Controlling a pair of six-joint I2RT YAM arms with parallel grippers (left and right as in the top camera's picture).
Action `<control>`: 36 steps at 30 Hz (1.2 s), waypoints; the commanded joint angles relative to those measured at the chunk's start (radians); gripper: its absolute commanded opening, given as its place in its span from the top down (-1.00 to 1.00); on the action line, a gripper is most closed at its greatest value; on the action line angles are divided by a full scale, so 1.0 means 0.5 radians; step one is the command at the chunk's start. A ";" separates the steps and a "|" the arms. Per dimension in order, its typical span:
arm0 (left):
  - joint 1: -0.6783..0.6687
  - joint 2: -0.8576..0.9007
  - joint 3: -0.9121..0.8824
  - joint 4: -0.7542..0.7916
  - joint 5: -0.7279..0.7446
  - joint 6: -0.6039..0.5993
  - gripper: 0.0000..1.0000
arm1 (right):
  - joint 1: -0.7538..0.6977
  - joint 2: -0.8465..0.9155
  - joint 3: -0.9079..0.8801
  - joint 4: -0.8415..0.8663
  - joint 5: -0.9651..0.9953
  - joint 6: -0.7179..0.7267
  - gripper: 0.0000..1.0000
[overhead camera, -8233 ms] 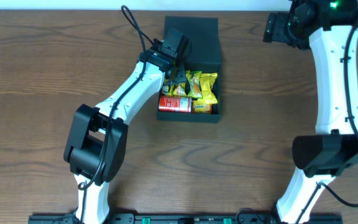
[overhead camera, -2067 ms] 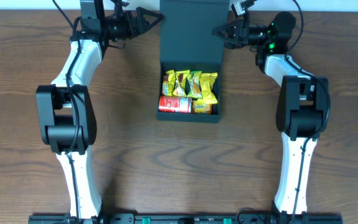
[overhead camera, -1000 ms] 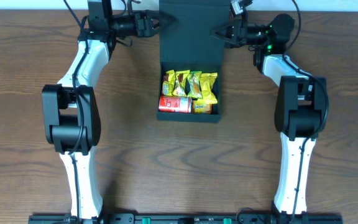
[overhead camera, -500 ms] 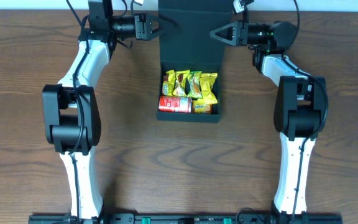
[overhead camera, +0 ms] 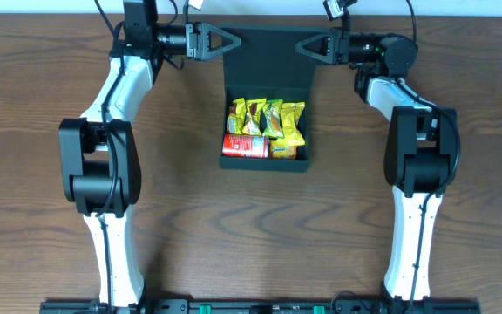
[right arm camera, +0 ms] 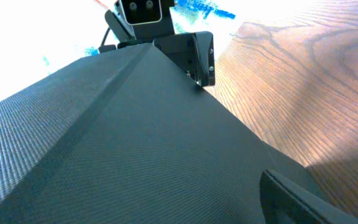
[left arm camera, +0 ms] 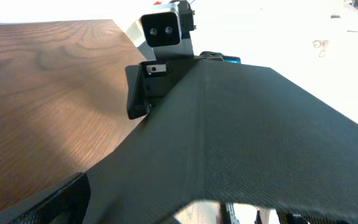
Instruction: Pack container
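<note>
The dark teal container [overhead camera: 265, 166] sits open at the table's middle back. Several yellow snack packets [overhead camera: 268, 118] and a red can [overhead camera: 245, 146] lie inside. Its hinged lid [overhead camera: 268, 57] is raised behind the box. My left gripper [overhead camera: 225, 41] is at the lid's top left corner and my right gripper [overhead camera: 308, 44] is at its top right corner. Both look spread open against the lid's edges. The lid fills the left wrist view [left arm camera: 241, 137] and the right wrist view [right arm camera: 135, 143], hiding most of the fingers.
The brown wooden table [overhead camera: 50, 218] surrounds the box. Both arms reach along the back edge of the table. The opposite wrist's camera shows past the lid in the left wrist view [left arm camera: 160, 28] and the right wrist view [right arm camera: 138, 9].
Both grippers moved onto the lid's top corners. The lid's far edge has come down in the overhead view and the lid looks shorter than before.
</note>
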 commanded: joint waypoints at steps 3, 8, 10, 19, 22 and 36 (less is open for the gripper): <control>0.055 0.009 0.022 0.008 0.062 -0.076 -0.90 | -0.011 0.001 0.007 0.014 -0.012 0.022 -0.46; 0.081 0.009 0.022 0.008 0.063 -0.205 -0.91 | -0.006 0.001 0.007 0.016 0.002 0.137 -0.32; 0.092 0.009 0.022 0.008 0.063 -0.258 -0.91 | -0.003 0.001 0.007 0.056 0.002 0.220 -0.33; 0.174 0.009 0.022 0.008 0.063 -0.323 -0.91 | -0.060 0.001 0.007 0.142 -0.005 0.280 -0.43; 0.198 0.009 0.022 0.008 0.063 -0.323 -0.91 | -0.103 0.001 0.007 0.142 -0.005 0.282 -0.43; 0.242 0.009 0.022 0.052 0.062 -0.321 -0.91 | -0.108 0.001 0.007 0.141 -0.006 0.283 -0.25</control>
